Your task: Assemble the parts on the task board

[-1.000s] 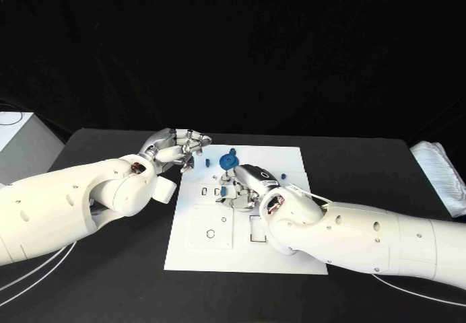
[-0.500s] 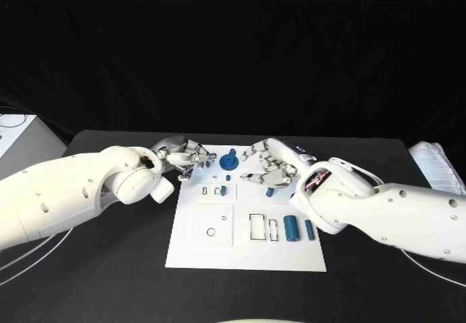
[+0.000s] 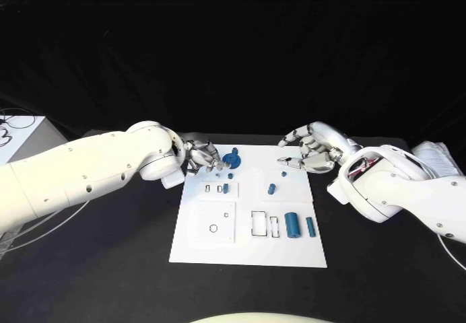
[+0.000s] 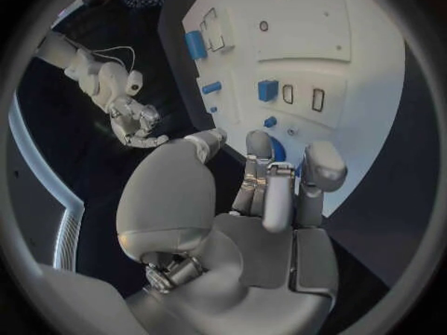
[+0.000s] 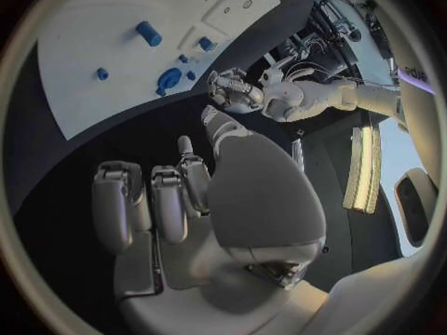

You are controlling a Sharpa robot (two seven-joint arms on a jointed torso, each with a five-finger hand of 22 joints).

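Note:
The white task board (image 3: 209,249) lies in the middle of the black table. A round blue part (image 3: 231,160) stands at its far edge, and small blue parts (image 3: 225,189) and pegs (image 3: 271,190) sit mid-board. Two blue cylinders (image 3: 291,223) lie at the near right. My left hand (image 3: 201,156) hovers at the board's far left corner, fingers curled in on nothing, close beside the round part (image 4: 264,148). My right hand (image 3: 311,151) hangs off the far right corner, fingers loosely apart and holding nothing. The right wrist view shows the board (image 5: 93,30) and my left hand (image 5: 233,89).
A white box (image 3: 19,131) with cables stands at the table's left edge. A pale folded bundle (image 3: 442,165) lies at the right edge. The board has an outlined rectangular recess (image 3: 259,223) and a small round hole (image 3: 213,229) in its near half.
My right hand has lifted off the middle of the board and drawn back to the far right, uncovering the cylinders. My left hand has shifted right, towards the round blue part.

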